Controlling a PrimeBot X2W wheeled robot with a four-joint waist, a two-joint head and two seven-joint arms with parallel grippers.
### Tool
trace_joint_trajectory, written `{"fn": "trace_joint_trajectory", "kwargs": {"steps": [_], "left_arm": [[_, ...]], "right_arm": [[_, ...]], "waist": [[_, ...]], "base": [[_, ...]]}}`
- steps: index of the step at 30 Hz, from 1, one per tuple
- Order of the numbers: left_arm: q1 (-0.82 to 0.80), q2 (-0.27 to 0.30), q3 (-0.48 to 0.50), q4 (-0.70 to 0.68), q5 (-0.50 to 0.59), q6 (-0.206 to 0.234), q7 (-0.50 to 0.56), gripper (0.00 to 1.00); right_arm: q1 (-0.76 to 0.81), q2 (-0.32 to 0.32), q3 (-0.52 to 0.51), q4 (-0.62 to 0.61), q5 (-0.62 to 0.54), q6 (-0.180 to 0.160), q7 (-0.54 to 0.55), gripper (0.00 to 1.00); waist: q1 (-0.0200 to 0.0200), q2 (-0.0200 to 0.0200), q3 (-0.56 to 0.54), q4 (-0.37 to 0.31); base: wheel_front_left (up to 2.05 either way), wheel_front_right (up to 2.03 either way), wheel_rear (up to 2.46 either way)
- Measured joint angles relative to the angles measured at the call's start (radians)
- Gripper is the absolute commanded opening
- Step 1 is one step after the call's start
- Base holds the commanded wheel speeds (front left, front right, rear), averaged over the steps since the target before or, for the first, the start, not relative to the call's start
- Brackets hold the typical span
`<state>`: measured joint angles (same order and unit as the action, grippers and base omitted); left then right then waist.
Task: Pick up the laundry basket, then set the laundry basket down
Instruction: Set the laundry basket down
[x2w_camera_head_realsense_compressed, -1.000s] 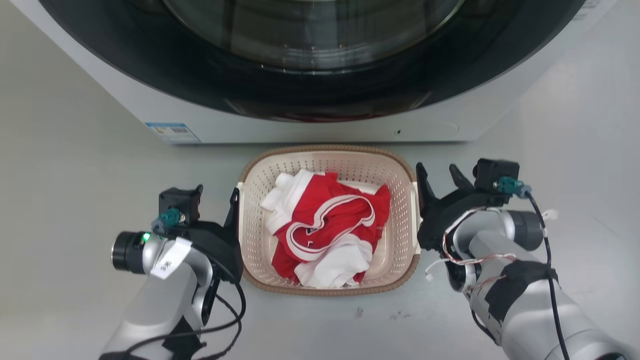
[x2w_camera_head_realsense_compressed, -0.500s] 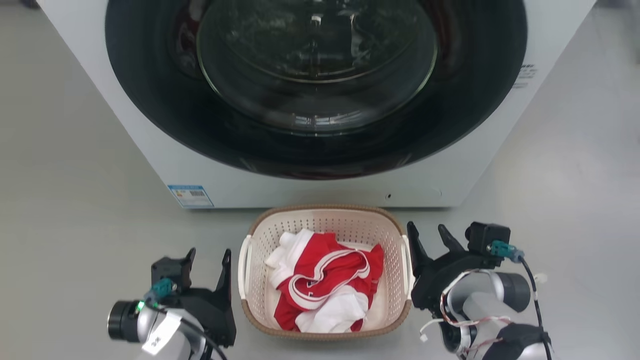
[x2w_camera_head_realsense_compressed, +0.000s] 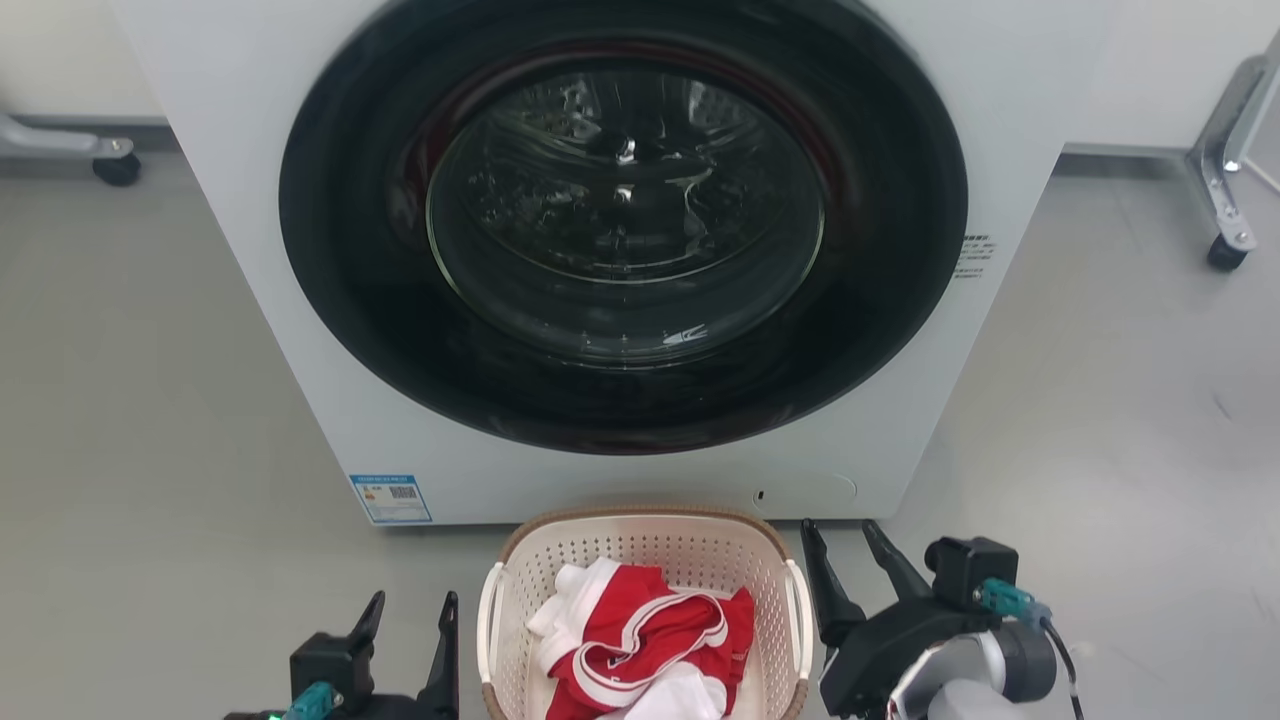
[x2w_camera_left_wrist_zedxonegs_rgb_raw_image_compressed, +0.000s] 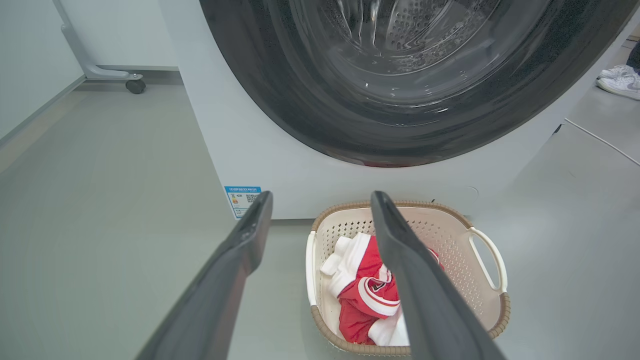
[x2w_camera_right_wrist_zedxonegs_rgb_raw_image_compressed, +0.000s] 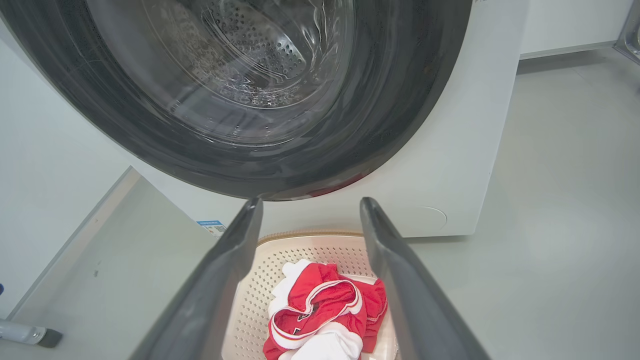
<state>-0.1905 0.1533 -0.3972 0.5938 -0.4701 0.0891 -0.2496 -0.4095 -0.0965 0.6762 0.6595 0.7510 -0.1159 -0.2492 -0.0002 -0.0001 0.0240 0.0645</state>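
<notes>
Nearest the robot, the left claw (x2w_camera_head_realsense_compressed: 415, 600) and the right claw (x2w_camera_head_realsense_compressed: 838, 530) sit low on either side of the basket (x2w_camera_head_realsense_compressed: 640, 518). The fingers of each are spread apart and hold nothing. Both point forward toward the washing machine (x2w_camera_head_realsense_compressed: 1000, 120), and the right one is carried on a pale bent forearm (x2w_camera_head_realsense_compressed: 985, 665). Each claw is just beside the basket but not touching it: the left is outside the left handle (x2w_camera_head_realsense_compressed: 484, 625) and the right is outside the right handle (x2w_camera_head_realsense_compressed: 802, 625).

The basket stands on the grey floor (x2w_camera_head_realsense_compressed: 150, 400), close in front of the machine and below its round dark door (x2w_camera_head_realsense_compressed: 620, 240). Inside it is a bundle of red and white clothes (x2w_camera_head_realsense_compressed: 640, 645).

With the basket down and neither claw gripping it, either the lift has not started or the set-down is finished. These views do not settle which. If the lift is ahead, each claw must move inward to its handle, close on it, and rise in step with the other. That should keep the basket level so the clothes do not spill.

Farther back, a wheeled frame leg (x2w_camera_head_realsense_compressed: 1222, 240) stands to the right of the machine. A pair of white shoes (x2w_camera_left_wrist_zedxonegs_rgb_raw_image_compressed: 617, 80) shows at the edge of the left wrist view.
</notes>
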Motion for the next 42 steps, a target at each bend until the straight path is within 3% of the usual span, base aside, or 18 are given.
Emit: {"fn": "trace_joint_trajectory", "kwargs": {"steps": [21,42], "left_arm": [[0.274,0.017,0.097,-0.358,0.097,0.027,0.0,1.0],[0.325,-0.007,0.161,-0.474,0.152,0.034,0.0,1.0]], "right_arm": [[0.274,-0.031,-0.133,-0.363,-0.197,-0.012,0.0,1.0],[0.404,0.009,-0.287,-0.499,-0.333,-0.012,0.0,1.0]], "waist": [[0.0002,0.0001,-0.068,-0.02],[0.0002,0.0002,-0.057,-0.026]], "base": [[0.0,0.0,0.0],[0.0,0.0,0.0]]}}
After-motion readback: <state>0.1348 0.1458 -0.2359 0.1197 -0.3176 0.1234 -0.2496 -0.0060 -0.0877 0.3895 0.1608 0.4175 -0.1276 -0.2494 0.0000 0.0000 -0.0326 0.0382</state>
